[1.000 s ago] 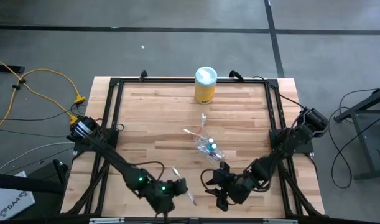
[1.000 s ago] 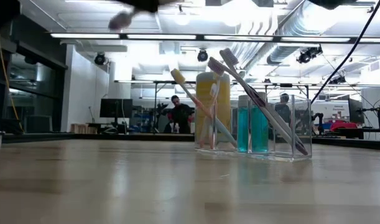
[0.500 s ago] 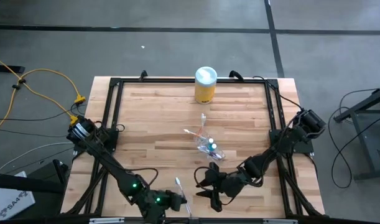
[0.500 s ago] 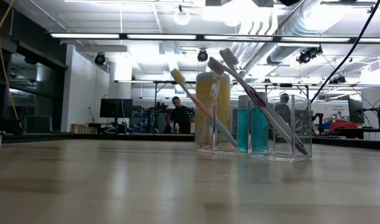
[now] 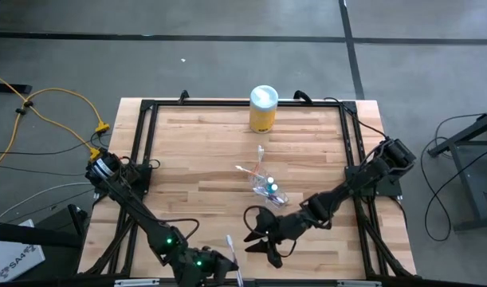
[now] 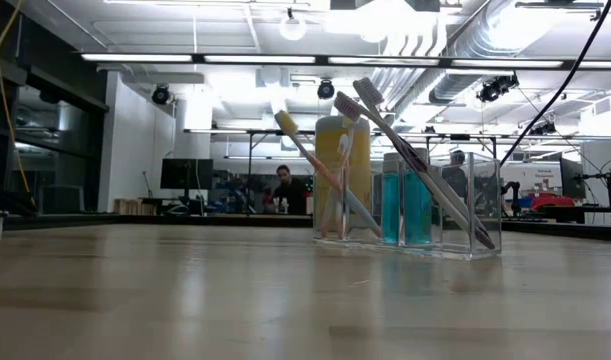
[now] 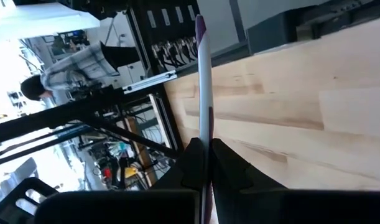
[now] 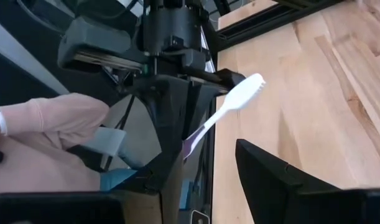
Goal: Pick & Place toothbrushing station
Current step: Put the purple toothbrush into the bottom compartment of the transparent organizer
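So I've got the left arm stretched from its base at the table's left side down along the near edge, and the left gripper (image 5: pixel 219 267) sits right at that near edge, a bit left of the middle. Its fingers are pressed together on a slim toothbrush with a purple handle and white head (image 7: pixel 203 93); in the left wrist view the handle runs straight out from between the two dark fingers, butt end away from the wrist. From above, the same brush shows as a pale stick (image 5: pixel 232 252) poking up out of the gripper.

The right arm reaches in from the right side, folded low across the wooden table (image 5: pixel 195 159), and the right gripper (image 5: pixel 259 237) is just right of the left one, near the front edge. Its jaws are spread and nothing is between them. The right wrist view looks straight at the left gripper and the brush (image 8: pixel 224 112), which is close ahead but not touching the right fingers.

The rest of the set stays mid-table: a small clear plastic cup (image 6: pixel 410 203) with pink and orange toothbrushes (image 6: pixel 320 170) leaning in it and two small blue tubes (image 6: pixel 405 205) inside. It's well apart from the left gripper, nearer the right one. A yellow canister with a white lid (image 5: pixel 263 109) stands at the far edge.
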You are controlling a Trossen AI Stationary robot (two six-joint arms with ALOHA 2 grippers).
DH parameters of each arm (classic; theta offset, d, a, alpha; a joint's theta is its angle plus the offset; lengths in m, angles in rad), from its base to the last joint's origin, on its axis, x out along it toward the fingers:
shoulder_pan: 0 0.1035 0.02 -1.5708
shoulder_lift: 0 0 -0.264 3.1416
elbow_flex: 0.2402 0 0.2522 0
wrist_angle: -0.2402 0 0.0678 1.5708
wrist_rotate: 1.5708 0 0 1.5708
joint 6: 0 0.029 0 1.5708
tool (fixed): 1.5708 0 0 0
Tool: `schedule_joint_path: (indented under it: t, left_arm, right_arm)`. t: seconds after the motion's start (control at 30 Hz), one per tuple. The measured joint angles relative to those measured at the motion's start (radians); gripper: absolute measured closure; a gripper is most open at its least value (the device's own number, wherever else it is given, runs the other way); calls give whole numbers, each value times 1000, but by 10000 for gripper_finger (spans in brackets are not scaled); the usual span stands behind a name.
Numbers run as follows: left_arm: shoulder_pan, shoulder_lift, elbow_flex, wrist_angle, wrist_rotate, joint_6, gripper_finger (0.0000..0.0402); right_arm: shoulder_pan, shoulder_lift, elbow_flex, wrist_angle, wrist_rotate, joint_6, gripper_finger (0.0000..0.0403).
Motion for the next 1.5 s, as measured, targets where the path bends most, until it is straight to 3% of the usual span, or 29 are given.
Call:
schedule_joint_path:
  t: [0.53,1.23,1.5]
  left_arm:
    - [36,0,0,84,0,164,399]
    - [49,1,0,140,15,271,399]
    - [78,1,0,172,106,297,399]
  right_arm:
    - [-14,39,0,67,-101,13,264]
    - [-24,47,0,118,-128,-14,264]
    - [-25,49,0,170,-166,-33,264]
